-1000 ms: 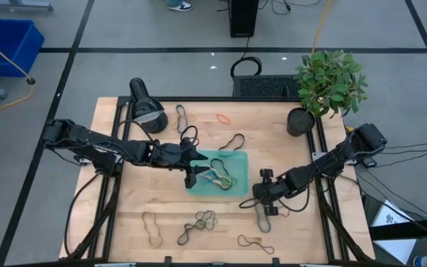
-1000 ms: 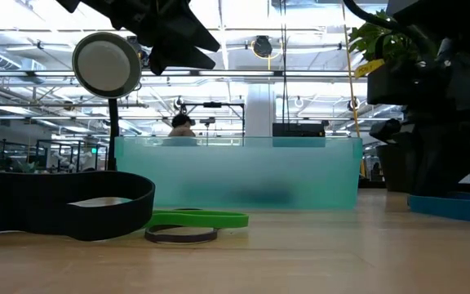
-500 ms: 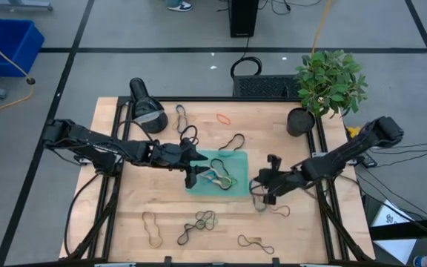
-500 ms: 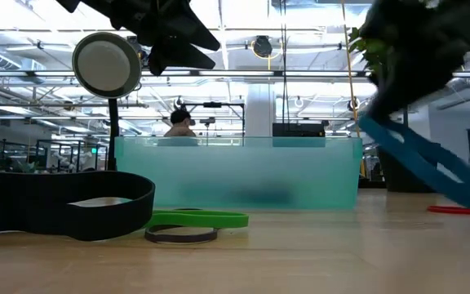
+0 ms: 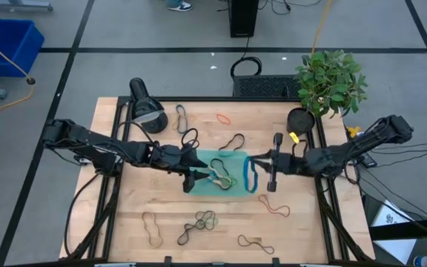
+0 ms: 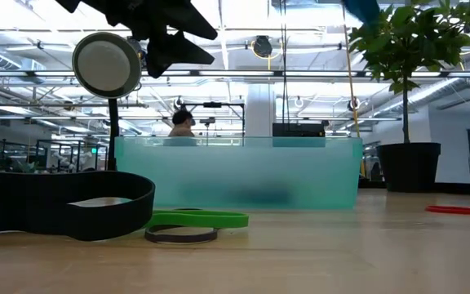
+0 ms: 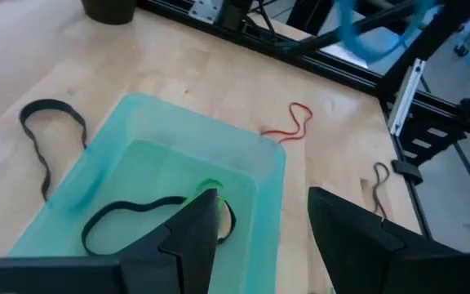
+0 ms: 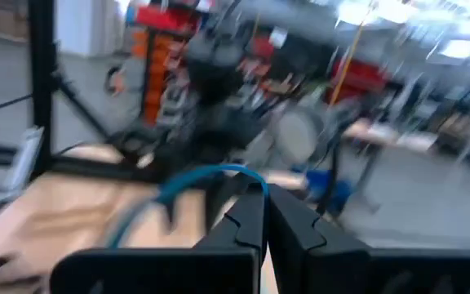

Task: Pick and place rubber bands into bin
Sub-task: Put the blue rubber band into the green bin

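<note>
Wooden tabletop (image 5: 132, 215), bands scattered | right fingers (image 5: 262, 165) pinched on blue band (image 5: 251, 176), which hangs below them at bin (image 5: 237, 157) edge; bin lies just ahead | left fingers (image 5: 196, 175) parted over bin, empty

Light wood table (image 5: 139, 204) with black frame rails. Teal bin (image 5: 232, 157) sits near centre. Loose rubber bands directly on the wood: black band (image 5: 233, 142) just behind the bin, orange band (image 5: 223, 119) and dark pair (image 5: 181, 117) toward the far edge. Near edge: tan band (image 5: 152, 227), tangled cluster (image 5: 199, 223), another band (image 5: 256, 243), red-brown band (image 5: 273, 207) right of the bin. Black lamp (image 5: 146, 109) at far left, potted plant (image 5: 330, 83) at far right corner.
</note>
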Robot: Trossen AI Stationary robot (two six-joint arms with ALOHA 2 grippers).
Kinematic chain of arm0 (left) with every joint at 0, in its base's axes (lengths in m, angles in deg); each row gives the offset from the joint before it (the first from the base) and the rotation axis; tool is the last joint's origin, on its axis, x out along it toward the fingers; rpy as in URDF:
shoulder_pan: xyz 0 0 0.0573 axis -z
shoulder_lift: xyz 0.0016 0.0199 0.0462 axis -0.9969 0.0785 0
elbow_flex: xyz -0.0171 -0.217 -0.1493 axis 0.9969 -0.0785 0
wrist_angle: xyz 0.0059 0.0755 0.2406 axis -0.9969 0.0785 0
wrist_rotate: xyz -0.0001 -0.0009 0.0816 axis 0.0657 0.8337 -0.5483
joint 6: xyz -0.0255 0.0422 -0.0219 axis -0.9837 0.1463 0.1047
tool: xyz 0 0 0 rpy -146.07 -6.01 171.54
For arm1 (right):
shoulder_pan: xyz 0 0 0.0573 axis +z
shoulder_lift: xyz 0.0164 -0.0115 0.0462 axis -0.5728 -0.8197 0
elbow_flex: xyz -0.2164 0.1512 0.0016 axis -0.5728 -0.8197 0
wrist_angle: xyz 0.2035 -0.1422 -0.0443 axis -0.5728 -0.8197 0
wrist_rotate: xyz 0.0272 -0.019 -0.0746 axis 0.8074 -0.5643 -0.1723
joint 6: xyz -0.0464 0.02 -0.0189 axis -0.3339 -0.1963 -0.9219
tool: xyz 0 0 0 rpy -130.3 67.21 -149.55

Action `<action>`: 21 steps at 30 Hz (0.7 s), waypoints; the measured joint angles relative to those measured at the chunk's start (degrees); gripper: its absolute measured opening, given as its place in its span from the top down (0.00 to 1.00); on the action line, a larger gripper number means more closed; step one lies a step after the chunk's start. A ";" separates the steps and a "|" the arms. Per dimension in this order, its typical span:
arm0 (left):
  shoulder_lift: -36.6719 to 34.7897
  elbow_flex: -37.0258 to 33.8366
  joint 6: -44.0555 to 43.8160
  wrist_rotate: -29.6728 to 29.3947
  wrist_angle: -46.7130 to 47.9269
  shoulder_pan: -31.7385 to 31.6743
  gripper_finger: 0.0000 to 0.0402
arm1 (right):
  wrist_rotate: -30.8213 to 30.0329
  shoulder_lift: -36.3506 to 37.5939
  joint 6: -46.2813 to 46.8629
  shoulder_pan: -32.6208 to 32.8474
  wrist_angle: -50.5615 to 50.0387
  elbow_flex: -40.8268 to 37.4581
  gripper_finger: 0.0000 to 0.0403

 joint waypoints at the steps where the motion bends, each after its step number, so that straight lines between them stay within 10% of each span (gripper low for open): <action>1: 0.00 0.00 0.28 0.11 0.05 0.24 0.51 | 0.00 -0.68 -1.79 -0.85 2.03 0.05 1.00; 9: 0.00 0.00 0.42 3.55 1.60 1.67 0.51 | 12.21 -11.12 3.22 -7.89 4.11 0.05 1.00; 21: 0.00 0.00 -3.08 4.07 3.42 1.62 0.51 | 12.36 -26.87 6.71 -12.06 4.40 0.03 1.00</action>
